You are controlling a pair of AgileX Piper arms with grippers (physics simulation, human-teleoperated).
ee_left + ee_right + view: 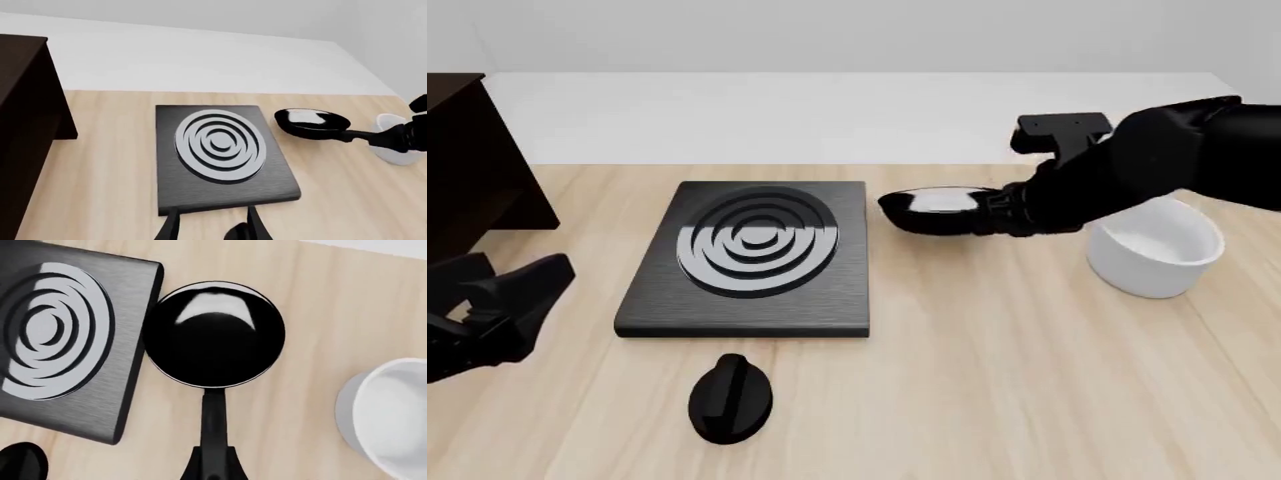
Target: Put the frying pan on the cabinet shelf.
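The frying pan [932, 210] is small, round and glossy black, and hangs just right of the stove plate with its handle pointing right. My right gripper [1010, 215] is shut on that handle. In the right wrist view, the pan [213, 335] overlaps the plate's edge and the fingers [230, 465] clamp the handle [213, 425]. The dark brown cabinet [465, 160] stands at the far left. Its shelf, the top board [451, 80], shows only edge-on. My left gripper [510, 280] is open and holds nothing, low at the left below the cabinet. Its fingers [172, 227] point at the plate.
A flat black stove plate [754, 255] with silver rings lies at centre-left. A black knob [731, 398] sits in front of it. A white round pot [1154, 250] stands at the right, just under my right arm [1154, 155].
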